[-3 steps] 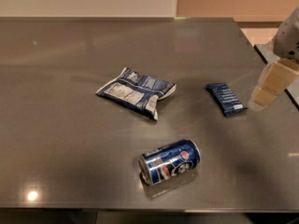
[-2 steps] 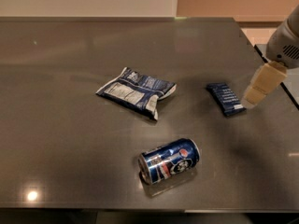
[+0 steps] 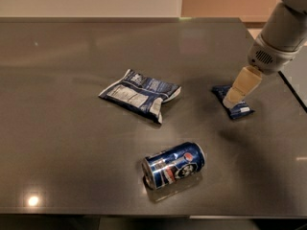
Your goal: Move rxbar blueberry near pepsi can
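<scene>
We see a small flat dark navy rxbar blueberry wrapper lying on the right side of the dark grey, glossy bench, with its pale end towards the front edge and its long side running slantwise away from us; the cream-coloured gripper comes down over it from the upper right, on the end of a pale grey arm that enters at the top right corner; its tip covers the middle of the bar, so that the wrapper shows on both sides of it, the far dark end behind and the near pale end in front; whether the tip touches the bar or hangs just above it we cannot tell, and we cannot tell either how wide the jaws stand, since only one cream block is visible; the blue aluminium pepsi can lies on its side near the front of the bench, well apart from the bar, to the left of it and closer to us, its silver rim turned to the left; a larger crumpled blue-and-white chip bag lies flat towards the middle of the bench, behind the can and to the left of the bar, touching neither.
</scene>
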Robot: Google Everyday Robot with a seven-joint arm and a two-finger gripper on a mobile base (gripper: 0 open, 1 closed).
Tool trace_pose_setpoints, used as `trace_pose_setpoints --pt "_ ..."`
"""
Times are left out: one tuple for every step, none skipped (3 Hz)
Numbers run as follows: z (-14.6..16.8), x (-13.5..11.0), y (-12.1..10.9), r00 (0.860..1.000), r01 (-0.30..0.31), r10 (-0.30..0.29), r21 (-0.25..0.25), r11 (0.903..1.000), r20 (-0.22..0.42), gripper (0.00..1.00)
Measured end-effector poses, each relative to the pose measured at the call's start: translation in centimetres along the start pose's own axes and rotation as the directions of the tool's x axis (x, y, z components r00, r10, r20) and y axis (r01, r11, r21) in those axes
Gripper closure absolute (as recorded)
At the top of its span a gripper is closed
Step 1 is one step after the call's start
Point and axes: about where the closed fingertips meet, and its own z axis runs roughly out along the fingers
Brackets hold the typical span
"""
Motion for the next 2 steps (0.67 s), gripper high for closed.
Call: trace_pose_setpoints --pt "1.7 -1.3 0.6 0.995 -0.096 0.096 -0.006 0.9953 -0.041 0.0" --pt "4.9 -1.4 0.3 0.974 -0.207 0.2 -0.054 0.9769 -0.107 0.0"
